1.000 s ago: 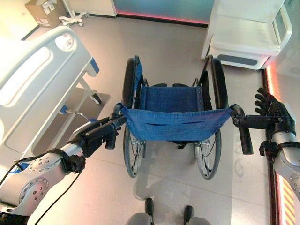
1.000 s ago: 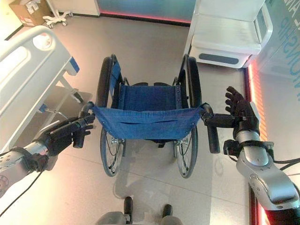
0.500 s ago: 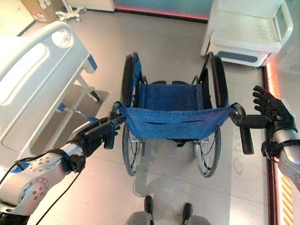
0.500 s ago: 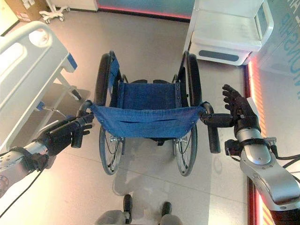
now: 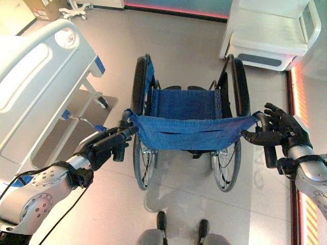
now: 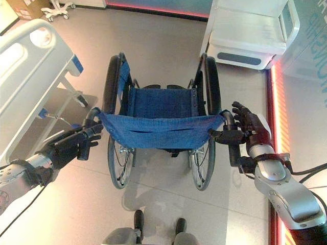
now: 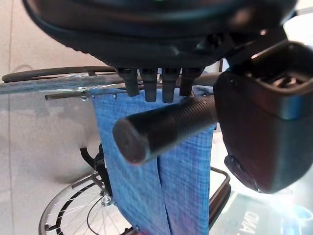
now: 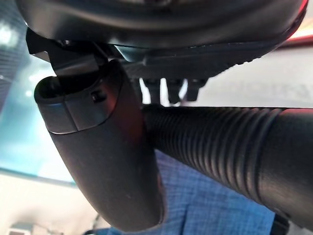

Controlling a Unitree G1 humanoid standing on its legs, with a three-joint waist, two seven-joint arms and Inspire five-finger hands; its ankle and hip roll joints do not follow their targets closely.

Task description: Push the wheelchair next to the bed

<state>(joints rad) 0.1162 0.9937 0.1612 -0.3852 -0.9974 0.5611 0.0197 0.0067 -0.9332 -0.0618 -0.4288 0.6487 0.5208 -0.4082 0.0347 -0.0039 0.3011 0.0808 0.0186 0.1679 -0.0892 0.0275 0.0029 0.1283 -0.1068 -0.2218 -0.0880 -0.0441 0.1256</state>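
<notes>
At wheelchair (image 5: 191,120) push handles: left hand (image 5: 104,148) and right hand (image 6: 248,130) open; bed (image 5: 36,87) left.

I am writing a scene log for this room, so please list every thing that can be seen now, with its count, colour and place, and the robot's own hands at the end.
wheelchair: one, black frame with blue cloth seat and back, middle of the floor in front of the robot.
push handles: two, black ribbed; left one, right one.
bed: one, white with blue corner parts, left of the wheelchair.
white cabinet-like unit: one, far right.
cardboard box: one, brown, far left corner.
wheeled stand base: one, white, beside the box.
left hand: dark, open at the left push handle.
right hand: dark, open at the right push handle.
</notes>
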